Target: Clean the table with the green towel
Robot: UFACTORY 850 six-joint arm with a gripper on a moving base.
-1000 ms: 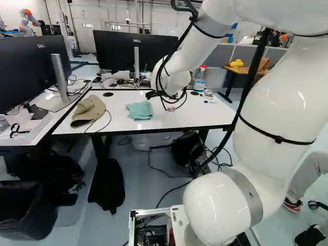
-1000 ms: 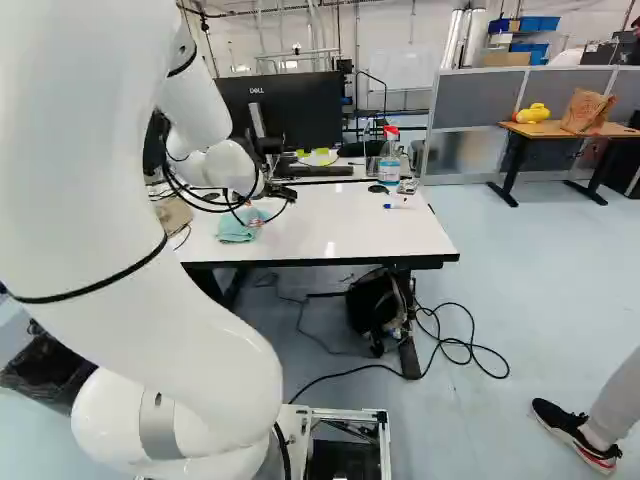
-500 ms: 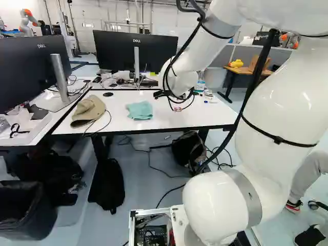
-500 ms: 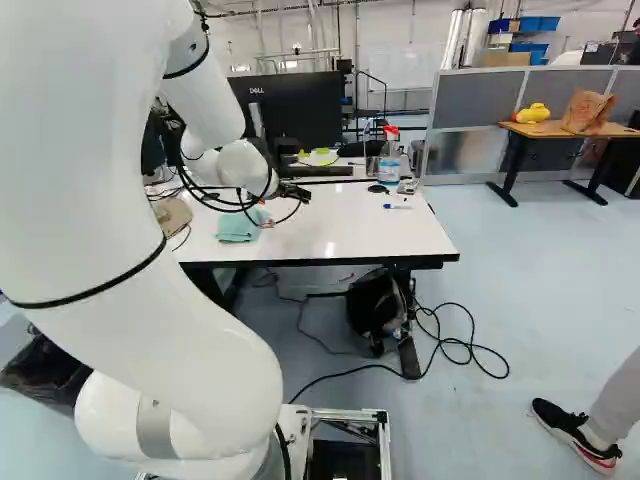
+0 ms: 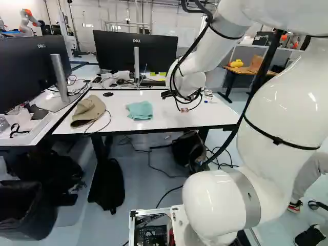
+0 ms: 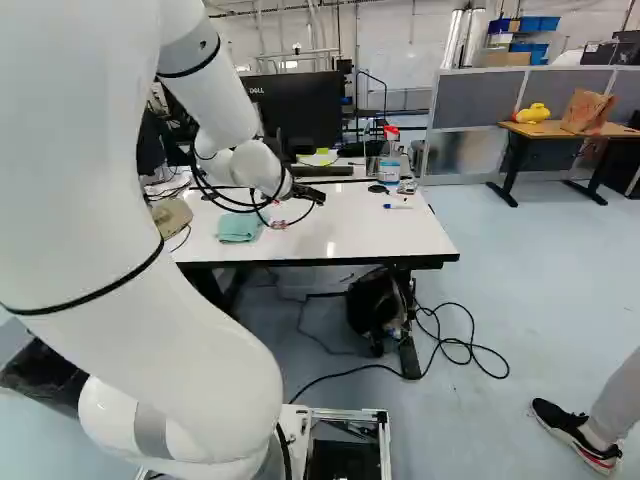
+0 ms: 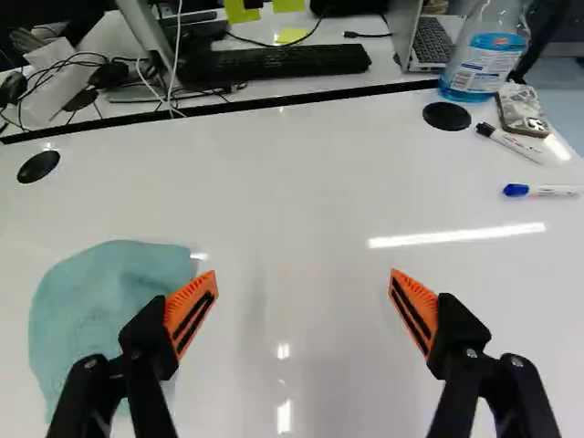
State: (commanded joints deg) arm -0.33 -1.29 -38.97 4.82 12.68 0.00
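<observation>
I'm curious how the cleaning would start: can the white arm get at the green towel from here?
Probably yes. The pincer is open above the table, and the towel lies off to one side with nothing on top. The pincer would likely shift sideways, then lower.

In the left base view, two black monitors (image 5: 111, 51) stand on silver stands, and a tan cap (image 5: 88, 110) lies at the left. Below are a dark bin (image 5: 25, 212) and a black backpack (image 6: 378, 305). The wrist view shows a black keyboard (image 7: 283, 62) near an open laptop (image 7: 427, 41). Beside a clear bottle with a blue label (image 7: 484, 57) lie a black disc (image 7: 447, 116), a black-capped marker (image 7: 518, 144) and, slightly apart, a blue-capped marker (image 7: 543, 191). Farther off, a wood-topped desk (image 6: 548, 131) holds a yellow object (image 6: 532, 113) and a brown paper bag (image 6: 588, 110).
</observation>
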